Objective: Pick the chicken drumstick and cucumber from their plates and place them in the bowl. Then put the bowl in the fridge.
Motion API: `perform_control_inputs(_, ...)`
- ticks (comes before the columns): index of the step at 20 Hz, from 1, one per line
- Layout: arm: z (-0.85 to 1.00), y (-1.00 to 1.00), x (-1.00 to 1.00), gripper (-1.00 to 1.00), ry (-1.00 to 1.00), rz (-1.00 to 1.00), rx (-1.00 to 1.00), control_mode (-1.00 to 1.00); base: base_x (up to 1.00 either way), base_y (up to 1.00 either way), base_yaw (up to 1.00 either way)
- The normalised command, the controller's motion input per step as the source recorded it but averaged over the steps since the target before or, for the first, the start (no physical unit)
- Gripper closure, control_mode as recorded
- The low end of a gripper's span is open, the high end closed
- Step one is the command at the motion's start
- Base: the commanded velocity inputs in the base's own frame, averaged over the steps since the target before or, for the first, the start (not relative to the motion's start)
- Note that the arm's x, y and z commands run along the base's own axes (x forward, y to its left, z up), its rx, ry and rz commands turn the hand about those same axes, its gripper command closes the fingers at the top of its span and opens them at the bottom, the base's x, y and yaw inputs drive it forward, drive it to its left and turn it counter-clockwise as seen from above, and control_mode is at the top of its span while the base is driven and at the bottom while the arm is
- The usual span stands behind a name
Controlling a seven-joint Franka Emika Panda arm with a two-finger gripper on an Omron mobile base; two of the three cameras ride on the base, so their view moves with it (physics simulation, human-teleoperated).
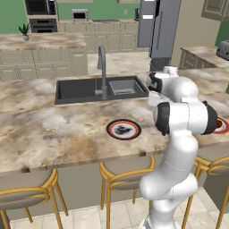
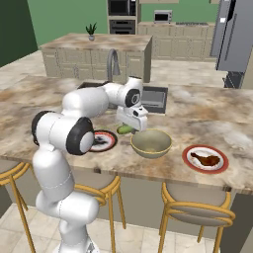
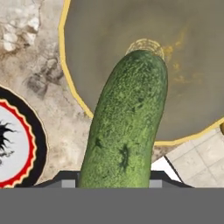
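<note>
We see our gripper (image 2: 129,127) grasping the stubby green cucumber (image 3: 127,127) beside the cream-tan bowl (image 2: 151,144) on the beige marble counter (image 2: 207,116).

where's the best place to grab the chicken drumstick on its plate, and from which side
Probably across the thin bone end of the chicken drumstick, coming straight down from above. It lies flat on its red-rimmed plate, narrow shank pointing left, fat end right; jaws set across the shank should span it more easily than the bulge.
</note>
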Motion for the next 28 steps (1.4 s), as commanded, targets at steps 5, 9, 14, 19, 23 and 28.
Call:
perform_control_inputs(5,-0.01,-0.59,0.00,1.00,0.11,-0.08,-0.01,-1.00,0.00,0.00,0.00)
perform_control_inputs(9,-0.18,-0.30,0.13,1.00,0.01,-0.18,0.00,-1.00,0.00,0.00,0.00)
perform_control_inputs(14,-0.26,-0.16,0.29,1.00,0.00,-0.28,-0.03,-1.00,0.00,0.00,0.00)
perform_control_inputs(19,-0.30,-0.13,-0.04,1.00,-0.05,-0.24,-0.04,-1.00,0.00,0.00,0.00)
perform_control_inputs(23,-0.23,-0.12,-0.07,1.00,-0.01,-0.15,-0.05,-1.00,0.00,0.00,0.00)
perform_control_inputs(28,-0.25,-0.08,0.00,1.00,-0.02,-0.10,-0.03,-1.00,0.00,0.00,0.00)
